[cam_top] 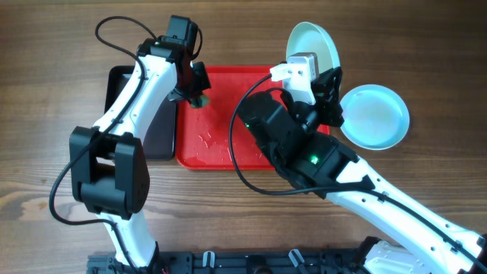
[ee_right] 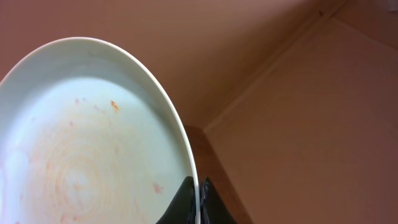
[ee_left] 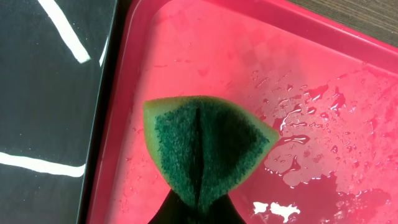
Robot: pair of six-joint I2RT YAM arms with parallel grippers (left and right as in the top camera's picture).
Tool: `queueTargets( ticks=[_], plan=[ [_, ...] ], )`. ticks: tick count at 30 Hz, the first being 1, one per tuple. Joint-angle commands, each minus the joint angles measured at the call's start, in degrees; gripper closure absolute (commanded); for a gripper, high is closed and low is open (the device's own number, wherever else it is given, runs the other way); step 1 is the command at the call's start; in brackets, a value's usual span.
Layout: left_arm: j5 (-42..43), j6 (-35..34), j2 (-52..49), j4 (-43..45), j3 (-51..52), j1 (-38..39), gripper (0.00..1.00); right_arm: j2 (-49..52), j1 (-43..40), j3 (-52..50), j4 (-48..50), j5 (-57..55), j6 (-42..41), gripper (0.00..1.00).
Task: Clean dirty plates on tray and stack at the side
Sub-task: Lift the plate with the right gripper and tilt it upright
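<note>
Our right gripper [ee_right: 198, 202] pinches the smeared pale round plate [ee_right: 87, 137] by its rim — the folded green-and-yellow sponge [ee_left: 205, 146], clamped in our left gripper [ee_left: 196, 211], lies to its left.

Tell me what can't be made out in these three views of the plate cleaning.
1. Left hand: in the left wrist view, the sponge covers its fingertips.
2. Held plate: the right wrist view cuts it off at the left and bottom edges. Overhead, the right hand covers its lower part.
3. Red tray: overhead, the right arm hides its right side.
4. Black tray: overhead, the left arm crosses it.
</note>
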State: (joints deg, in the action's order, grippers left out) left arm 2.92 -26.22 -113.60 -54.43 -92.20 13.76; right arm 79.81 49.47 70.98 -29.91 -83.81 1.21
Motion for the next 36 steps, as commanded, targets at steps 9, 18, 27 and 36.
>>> queueTargets(
  ticks=[9, 18, 27, 36],
  plan=[
    [0.68, 0.22, -0.52, 0.20, 0.48, -0.04, 0.96, 0.35, 0.17, 0.79, 0.74, 8.90, -0.24, 0.96],
    [0.68, 0.22, -0.52, 0.22, 0.48, -0.04, 0.96, 0.37, -0.85, 0.76, 2.40, 2.99, 1.81, 0.96],
    [0.70, 0.22, -0.55, 0.39, 0.48, -0.04, 0.96, 1.49, -2.71, 0.59, -2.29, 10.84, 3.32, 0.96],
    [0.70, 0.20, -0.55, 0.44, 0.48, -0.04, 0.96, 1.97, -2.73, 0.57, -0.87, 7.98, 7.56, 0.96]
  ],
)
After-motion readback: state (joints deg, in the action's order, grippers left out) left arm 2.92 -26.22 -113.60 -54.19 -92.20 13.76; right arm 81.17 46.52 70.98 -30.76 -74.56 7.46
